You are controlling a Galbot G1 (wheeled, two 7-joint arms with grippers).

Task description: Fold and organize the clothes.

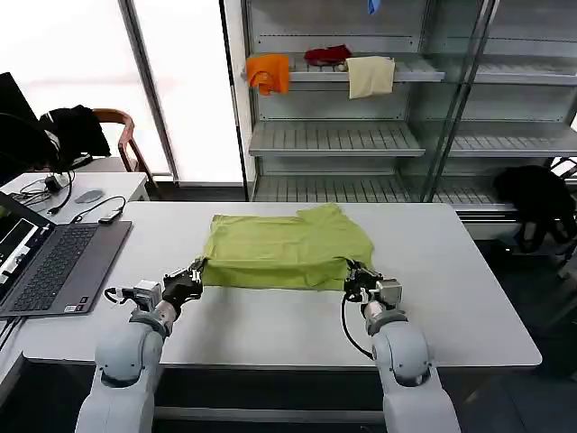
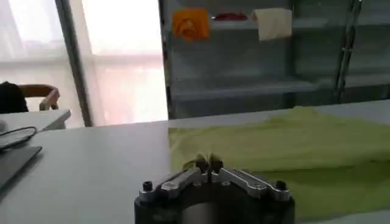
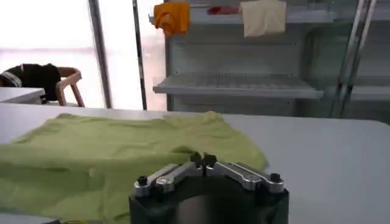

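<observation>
On table (image 1: 469,271): L gripper (image 1: 197,271), R gripper (image 1: 350,275) pinch T-shirt (image 1: 288,248) near corners.

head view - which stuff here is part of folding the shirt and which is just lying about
Part of the job:
- lime-green T-shirt, on the table
- left gripper, shut on its near left corner
- right gripper, shut on its near right corner

Just lying about:
- laptop
- orange cloth, red cloth, cream cloth on the shelf

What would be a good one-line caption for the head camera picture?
Left gripper and right gripper pinch the near corners of a lime-green cotton T-shirt on a white table.
</observation>
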